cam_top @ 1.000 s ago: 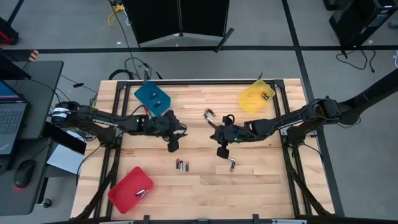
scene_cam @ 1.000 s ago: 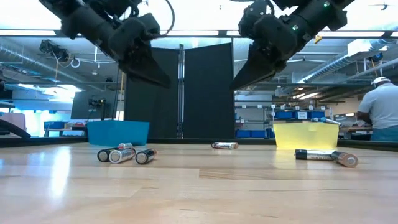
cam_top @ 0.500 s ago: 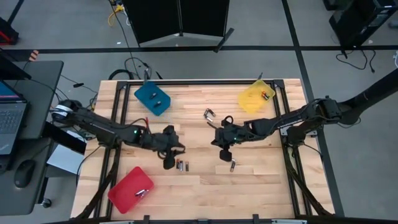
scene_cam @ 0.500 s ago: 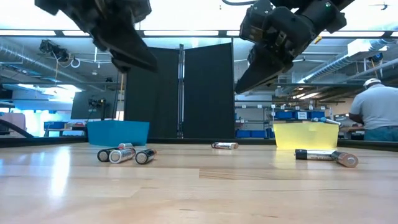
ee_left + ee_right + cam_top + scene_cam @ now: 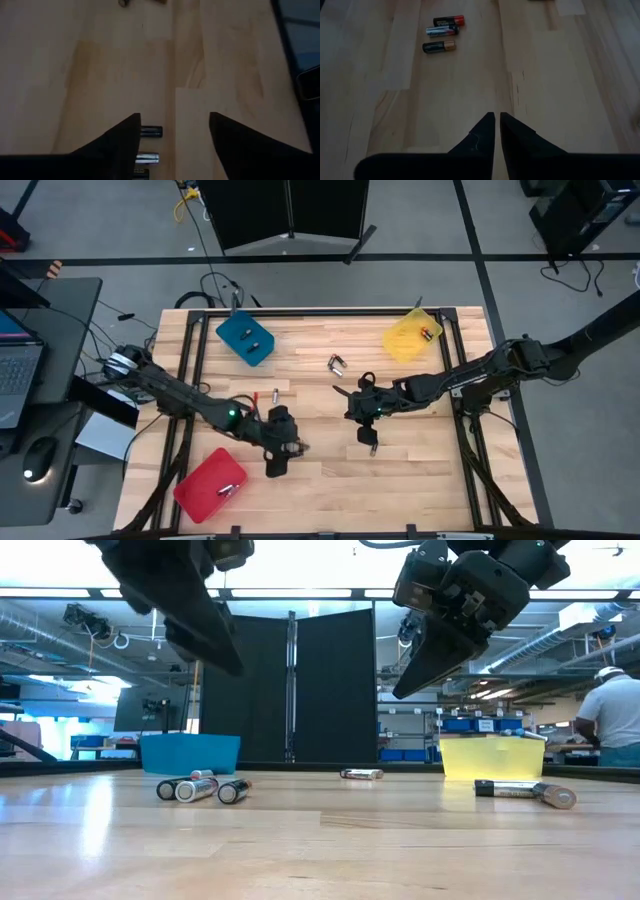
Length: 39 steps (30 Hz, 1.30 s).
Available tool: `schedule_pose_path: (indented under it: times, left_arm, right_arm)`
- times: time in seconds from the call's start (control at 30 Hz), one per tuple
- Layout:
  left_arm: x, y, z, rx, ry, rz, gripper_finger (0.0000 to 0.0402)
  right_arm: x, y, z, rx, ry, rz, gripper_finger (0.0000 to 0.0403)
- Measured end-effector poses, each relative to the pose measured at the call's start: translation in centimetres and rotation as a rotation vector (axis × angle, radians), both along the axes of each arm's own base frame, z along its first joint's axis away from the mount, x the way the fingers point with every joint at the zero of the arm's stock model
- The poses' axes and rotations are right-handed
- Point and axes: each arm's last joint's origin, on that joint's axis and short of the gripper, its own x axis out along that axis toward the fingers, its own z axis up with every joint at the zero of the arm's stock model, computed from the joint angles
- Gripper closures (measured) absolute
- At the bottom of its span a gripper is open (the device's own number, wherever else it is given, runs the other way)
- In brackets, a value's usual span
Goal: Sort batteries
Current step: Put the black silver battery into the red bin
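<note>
Batteries (image 5: 201, 787) lie loose under the left pincer (image 5: 173, 131), side by side; right pincer (image 5: 497, 131) closed, empty.

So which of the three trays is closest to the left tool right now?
The red tray. The open left tool hovers just beside it, while the blue tray and yellow tray sit along the table's opposite edge.

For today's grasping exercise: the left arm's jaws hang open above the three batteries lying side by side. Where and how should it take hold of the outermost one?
Grip the outermost battery across its round body at mid-length, coming straight down. It lies flat with its free side open, so one finger fits there; its neighbour is close, leaving the other finger little room.
</note>
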Motion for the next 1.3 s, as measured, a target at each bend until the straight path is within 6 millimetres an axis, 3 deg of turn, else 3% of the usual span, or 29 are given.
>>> schedule_pose_path:
  times: [0.2, 0.4, 0.63, 0.8, 0.93, 1.3]
  left_arm:
    - [0.4, 0.5, -0.4, 0.026, 0.069, 0.051, 0.0101]
    - [0.4, 2.2, -0.3, -0.042, 0.169, 0.209, 0.0080]
    - [-1.5, 8.1, -2.7, -0.036, 0.436, 0.634, 0.0088]
    - [-1.5, 12.1, -4.1, -0.111, 0.407, 0.741, 0.0108]
    - [-1.6, 14.2, -4.9, -0.178, 0.379, 0.787, 0.0125]
    - [-2.8, 14.8, -6.9, -0.235, 0.382, 0.823, 0.0137]
  right_arm:
    - [0.0, 0.1, 0.0, 0.000, 0.001, 0.003, 0.0362]
    - [-0.1, 0.1, -0.1, -0.002, 0.015, 0.003, 0.0359]
    - [-0.1, 0.1, -0.1, -0.002, 0.015, 0.003, 0.0358]
    - [-0.1, 0.1, -0.1, -0.005, 0.015, 0.006, 0.0358]
    - [-0.1, 0.1, -0.1, -0.006, 0.019, 0.007, 0.0359]
    - [-0.3, 0.8, -0.2, -0.017, 0.022, 0.041, 0.0361]
